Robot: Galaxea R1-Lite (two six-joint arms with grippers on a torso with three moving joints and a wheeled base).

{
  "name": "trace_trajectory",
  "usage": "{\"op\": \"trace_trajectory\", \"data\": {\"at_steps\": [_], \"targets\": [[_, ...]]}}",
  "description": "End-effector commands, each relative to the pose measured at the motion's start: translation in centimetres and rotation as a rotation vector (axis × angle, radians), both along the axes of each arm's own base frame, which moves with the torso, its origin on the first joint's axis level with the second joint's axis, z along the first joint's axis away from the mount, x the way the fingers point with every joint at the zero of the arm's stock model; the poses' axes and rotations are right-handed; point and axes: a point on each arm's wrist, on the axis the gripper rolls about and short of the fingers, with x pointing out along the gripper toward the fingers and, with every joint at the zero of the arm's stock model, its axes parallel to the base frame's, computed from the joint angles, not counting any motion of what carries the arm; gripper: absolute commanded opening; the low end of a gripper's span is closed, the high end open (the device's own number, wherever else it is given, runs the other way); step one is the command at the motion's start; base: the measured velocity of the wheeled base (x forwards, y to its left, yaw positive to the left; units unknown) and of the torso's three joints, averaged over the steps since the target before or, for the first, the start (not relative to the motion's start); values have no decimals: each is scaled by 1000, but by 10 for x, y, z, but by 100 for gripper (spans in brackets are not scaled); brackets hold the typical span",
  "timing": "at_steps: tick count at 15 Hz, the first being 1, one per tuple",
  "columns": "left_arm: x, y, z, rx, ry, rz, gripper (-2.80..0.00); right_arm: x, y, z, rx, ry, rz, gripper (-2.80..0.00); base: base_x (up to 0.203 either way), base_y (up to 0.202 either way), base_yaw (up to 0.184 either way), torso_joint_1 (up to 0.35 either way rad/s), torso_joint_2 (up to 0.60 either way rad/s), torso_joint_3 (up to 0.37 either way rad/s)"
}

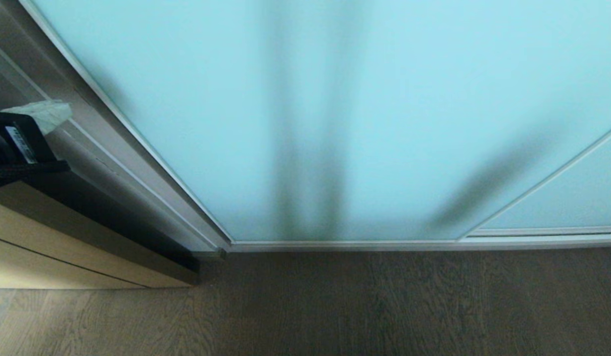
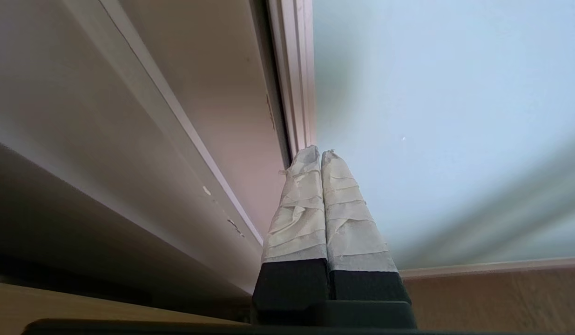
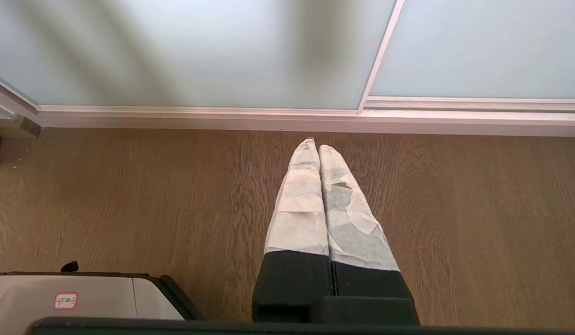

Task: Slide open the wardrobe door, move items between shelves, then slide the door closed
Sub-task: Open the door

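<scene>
The sliding wardrobe door [image 1: 335,109], a frosted aqua glass panel in a slim pale frame, is closed and fills the head view. My left gripper [image 2: 315,151] is shut with nothing in it, and its white-taped fingertips [image 2: 306,160] sit right at the door's left frame edge [image 2: 299,93]. In the head view it shows at the far left [image 1: 43,113]. My right gripper [image 3: 314,144] is also shut and empty, pointing down at the floor just in front of the door's bottom rail [image 3: 268,116]. The items and the shelves are hidden behind the door.
A second glass panel [image 1: 572,198] overlaps the door at the right. The grey wardrobe side wall [image 2: 129,139] and a tan wooden panel [image 1: 63,257] stand to the left. Brown wood floor [image 1: 384,306] lies in front, with part of my base [image 3: 82,298] on it.
</scene>
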Motion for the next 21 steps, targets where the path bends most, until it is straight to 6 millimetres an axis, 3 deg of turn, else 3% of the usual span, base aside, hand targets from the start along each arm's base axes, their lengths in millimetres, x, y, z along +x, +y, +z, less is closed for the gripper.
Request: {"op": "trace_trajectory", "data": {"at_steps": [1,10,21], "targets": [[4,0,0,2,4,4,-280,0,0,0,1,1,0,-280,0,0,0,0,0,0],[36,8,-4,-14,-17,101,-280,0,0,0,0,-1,0,-280,0,0,0,0,0,0],[58,8,-9,-79,-59,70,-280,0,0,0,0,-1,0,-280,0,0,0,0,0,0]]}}
